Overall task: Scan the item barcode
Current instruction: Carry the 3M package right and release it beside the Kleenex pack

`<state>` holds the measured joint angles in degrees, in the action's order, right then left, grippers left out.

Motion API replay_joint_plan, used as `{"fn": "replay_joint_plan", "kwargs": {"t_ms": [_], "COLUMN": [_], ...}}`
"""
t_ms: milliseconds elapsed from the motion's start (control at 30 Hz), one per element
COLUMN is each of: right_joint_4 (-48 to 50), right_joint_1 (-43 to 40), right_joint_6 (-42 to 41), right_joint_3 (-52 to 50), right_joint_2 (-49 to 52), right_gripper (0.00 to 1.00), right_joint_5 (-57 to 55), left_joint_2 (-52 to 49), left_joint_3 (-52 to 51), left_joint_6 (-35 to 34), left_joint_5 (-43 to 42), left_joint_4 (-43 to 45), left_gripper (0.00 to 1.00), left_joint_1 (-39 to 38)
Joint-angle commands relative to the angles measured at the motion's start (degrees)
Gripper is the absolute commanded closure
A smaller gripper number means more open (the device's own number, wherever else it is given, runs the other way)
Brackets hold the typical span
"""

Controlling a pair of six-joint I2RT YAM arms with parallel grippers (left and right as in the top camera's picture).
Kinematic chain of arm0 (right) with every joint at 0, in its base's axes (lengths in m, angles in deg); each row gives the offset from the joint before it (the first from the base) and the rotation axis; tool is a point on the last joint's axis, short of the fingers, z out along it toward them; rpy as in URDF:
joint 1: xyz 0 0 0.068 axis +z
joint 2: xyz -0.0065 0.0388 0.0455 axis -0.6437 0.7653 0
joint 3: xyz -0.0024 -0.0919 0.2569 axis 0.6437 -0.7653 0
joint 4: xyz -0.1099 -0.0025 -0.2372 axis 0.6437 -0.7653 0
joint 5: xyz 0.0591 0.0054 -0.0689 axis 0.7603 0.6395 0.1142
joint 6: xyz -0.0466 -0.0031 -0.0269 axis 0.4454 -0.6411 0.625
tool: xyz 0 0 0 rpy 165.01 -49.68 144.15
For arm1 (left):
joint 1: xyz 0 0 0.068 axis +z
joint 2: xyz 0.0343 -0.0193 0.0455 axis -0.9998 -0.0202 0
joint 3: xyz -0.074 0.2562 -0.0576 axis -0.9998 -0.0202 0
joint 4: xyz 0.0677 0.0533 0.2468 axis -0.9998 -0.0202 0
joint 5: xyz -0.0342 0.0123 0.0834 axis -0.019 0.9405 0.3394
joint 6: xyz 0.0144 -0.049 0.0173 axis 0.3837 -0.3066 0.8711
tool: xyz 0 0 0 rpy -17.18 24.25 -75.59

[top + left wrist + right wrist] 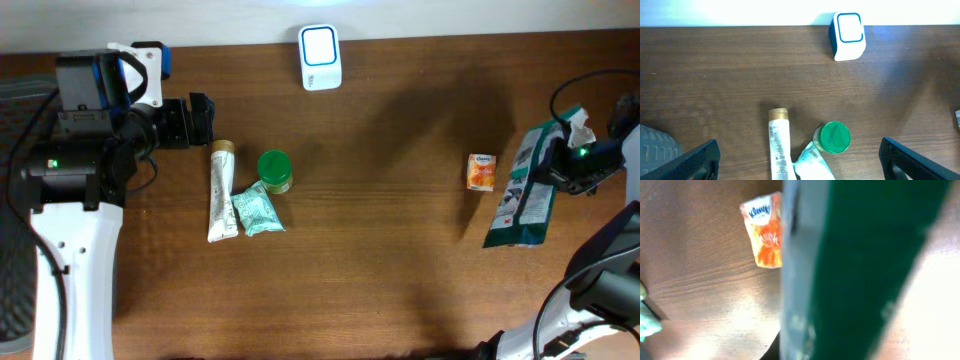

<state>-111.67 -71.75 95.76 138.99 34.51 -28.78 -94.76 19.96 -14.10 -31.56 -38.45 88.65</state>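
Observation:
The item in hand is a green and white bag (525,195), hanging at the far right with my right gripper (565,165) shut on its upper part. In the right wrist view the blurred bag (860,255) fills most of the frame and hides the fingers. The white barcode scanner with a blue face (320,57) stands at the table's back edge, far left of the bag; the left wrist view also catches the scanner (847,36). My left gripper (200,120) is open at the left, holding nothing. Its black fingers (695,160) sit wide apart.
A white tube (221,190), a green-lidded jar (275,170) and a teal pouch (256,210) lie together just in front of the left gripper. An orange tissue pack (482,172) lies left of the bag. A grey bin takes up the left edge.

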Motion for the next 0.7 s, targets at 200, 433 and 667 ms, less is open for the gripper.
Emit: {"fn": "replay_joint_plan", "kwargs": {"t_ms": [200, 433, 667], "right_joint_4": [2.97, -7.65, -19.28], "right_joint_1": [0.26, 0.26, 4.0], "right_joint_6": [5.22, 4.79, 3.39], "right_joint_3": [0.17, 14.45, 31.32], "right_joint_2": [3.5, 3.5, 3.48], "right_gripper": [0.43, 0.23, 0.02], "right_joint_5": [1.77, 0.57, -0.42], "left_joint_2": [0.55, 0.55, 0.55], "left_joint_3": [0.79, 0.79, 0.79], "left_joint_6": [0.7, 0.7, 0.7], "left_joint_5": [0.22, 0.22, 0.22], "left_joint_4": [0.09, 0.07, 0.07], "left_gripper": [0.01, 0.01, 0.01], "left_joint_1": [0.37, 0.37, 0.37]}}
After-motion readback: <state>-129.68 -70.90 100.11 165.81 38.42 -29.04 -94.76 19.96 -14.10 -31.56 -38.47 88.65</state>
